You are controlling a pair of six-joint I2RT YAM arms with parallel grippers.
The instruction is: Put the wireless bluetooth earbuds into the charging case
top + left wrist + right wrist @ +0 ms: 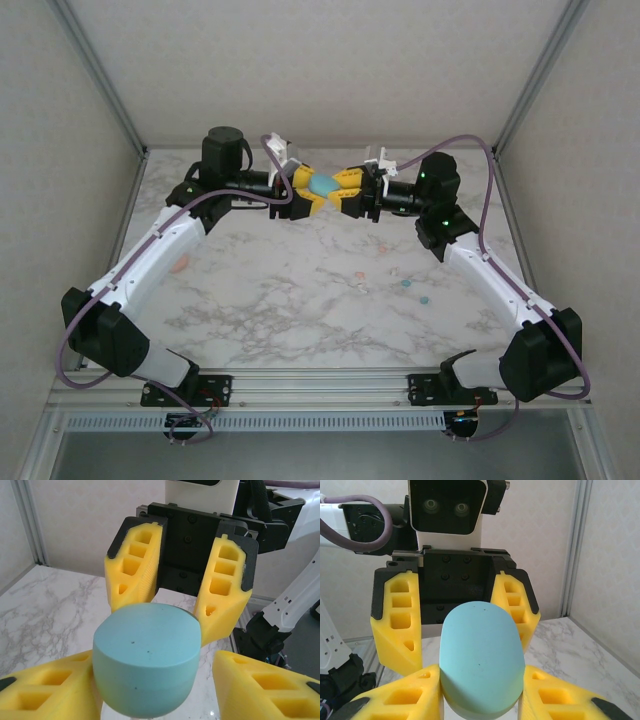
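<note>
1. Right fingers [347,186]: closed on the charging case [322,185], with one yellow finger pressed to each narrow side. The pale teal, pebble-shaped case is held in the air above the counter [270,300].
2. Left fingers [303,193]: they meet the case from the opposite side and are spread wider than it. In the left wrist view one finger [45,685] touches the case [147,665], and a strip of counter shows between the case and the other finger.
3. Wireless bluetooth earbuds [406,283]: small pale teal, pinkish and whitish pieces scattered on the counter. They lie below the fingers, toward the arm bases on the right fingers' side, well apart from the case and too small to make out in form.
4. Pinkish-orange oval piece [180,265]: on the counter on the left fingers' side, just beside the left arm's white link. What it is cannot be told.
5. Hidden parts: in the right wrist view the case [482,655] covers part of the facing left fingers [395,625]. The right fingers [410,695] are cut off by the lower border.
6. Edges: the back wall stands close behind the fingers, and a metal post [100,75] rises at the far left corner. A purple cable [470,150] loops over the right wrist. Open marble lies between the fingers and the bases.
</note>
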